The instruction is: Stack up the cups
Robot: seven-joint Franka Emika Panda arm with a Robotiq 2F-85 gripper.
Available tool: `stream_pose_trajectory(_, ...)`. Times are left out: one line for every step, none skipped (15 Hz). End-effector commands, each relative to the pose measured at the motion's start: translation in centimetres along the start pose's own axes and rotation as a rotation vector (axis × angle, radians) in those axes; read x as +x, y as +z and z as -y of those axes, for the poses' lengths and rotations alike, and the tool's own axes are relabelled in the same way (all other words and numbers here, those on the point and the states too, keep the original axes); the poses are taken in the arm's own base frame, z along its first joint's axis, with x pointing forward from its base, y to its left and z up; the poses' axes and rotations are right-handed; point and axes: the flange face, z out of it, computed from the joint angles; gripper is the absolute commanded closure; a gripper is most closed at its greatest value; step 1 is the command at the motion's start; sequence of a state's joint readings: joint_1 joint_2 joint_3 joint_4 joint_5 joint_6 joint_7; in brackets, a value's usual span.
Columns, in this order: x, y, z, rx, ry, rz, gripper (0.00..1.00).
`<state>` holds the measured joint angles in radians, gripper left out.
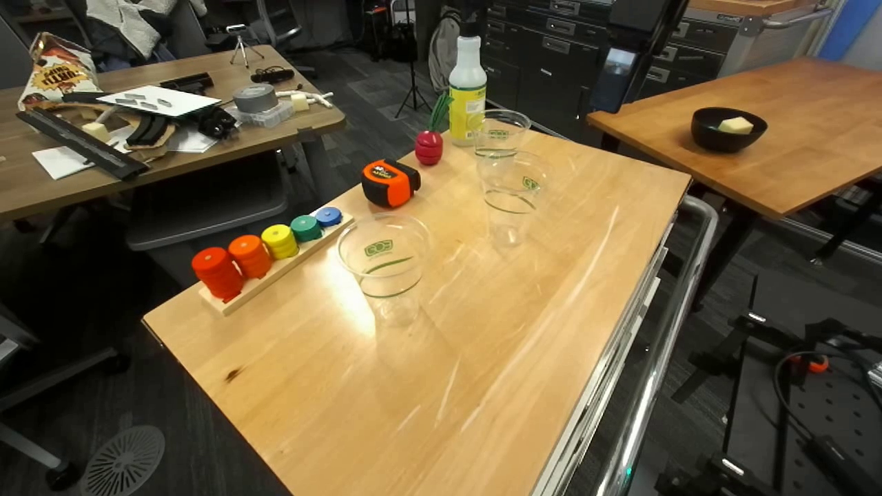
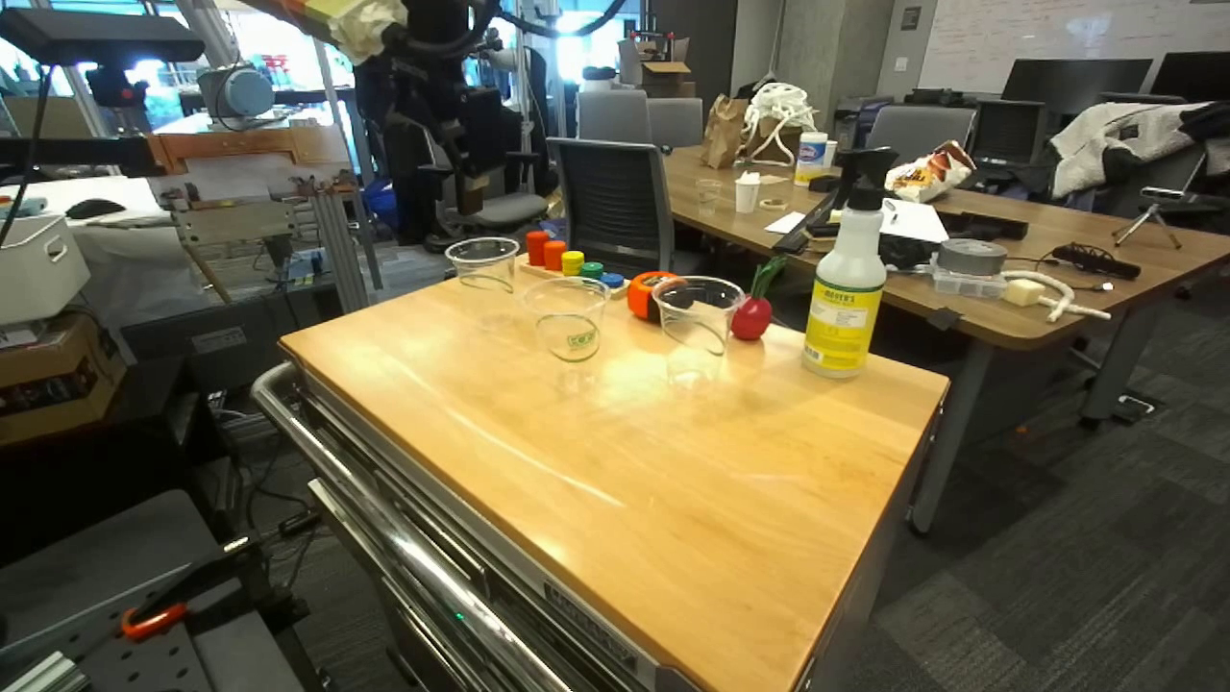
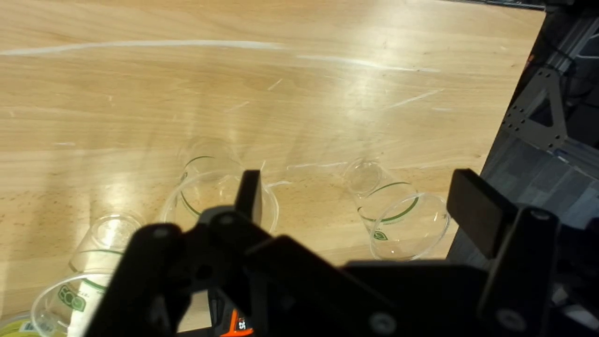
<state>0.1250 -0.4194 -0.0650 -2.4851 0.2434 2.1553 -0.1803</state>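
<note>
Wide-spread end effector [image 3: 360, 196], holding nothing. Expect light, slick, easily crushed plastic cups [image 2: 485, 282] [image 2: 567, 336] [image 2: 697, 336]; pinch gently below rim.

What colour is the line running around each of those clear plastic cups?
Green. It shows best in the wrist view, on the rightmost cup.

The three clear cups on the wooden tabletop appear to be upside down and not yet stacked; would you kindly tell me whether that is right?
One thing is wrong: the clear cups are upright, not upside down, with their wider, open ends facing up, as both exterior views show. There are indeed three on the wooden tabletop, none stacked yet.
</note>
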Motion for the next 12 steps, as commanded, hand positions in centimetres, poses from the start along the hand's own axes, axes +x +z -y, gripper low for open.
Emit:
stream_pose_trajectory(0.0,-1.0,-2.3,-0.05,0.02,0.008,0.0)
stream_pose_trajectory(0.3,-1.5,-3.6,-0.062,0.025,0.014,0.0)
stream_pose_trajectory(0.5,-2.0,-4.8,-0.073,0.027,0.015,0.0)
stream_pose_trajectory(0.9,-2.6,-6.3,-0.073,0.034,0.012,0.0)
stream_pose_trajectory(1.4,-3.2,-7.7,-0.076,0.045,0.006,0.0)
stream_pose_trajectory(1.9,-3.7,-9.1,-0.074,0.063,0.004,0.0)
stream_pose_trajectory(2.6,-4.1,-10.4,-0.076,0.076,-0.002,0.0)
stream_pose_trajectory(3.4,-4.2,-11.7,-0.072,0.082,-0.013,0.0)
stream_pose_trajectory(4.3,-4.2,-12.6,-0.067,0.088,-0.02,0.0)
stream_pose_trajectory(5.2,-3.8,-13.5,-0.065,0.093,-0.016,0.0)
stream_pose_trajectory(6.1,-3.3,-14.2,-0.065,0.1,-0.011,0.0)
stream_pose_trajectory(7.3,-2.4,-14.7,-0.069,0.111,0.003,0.0)
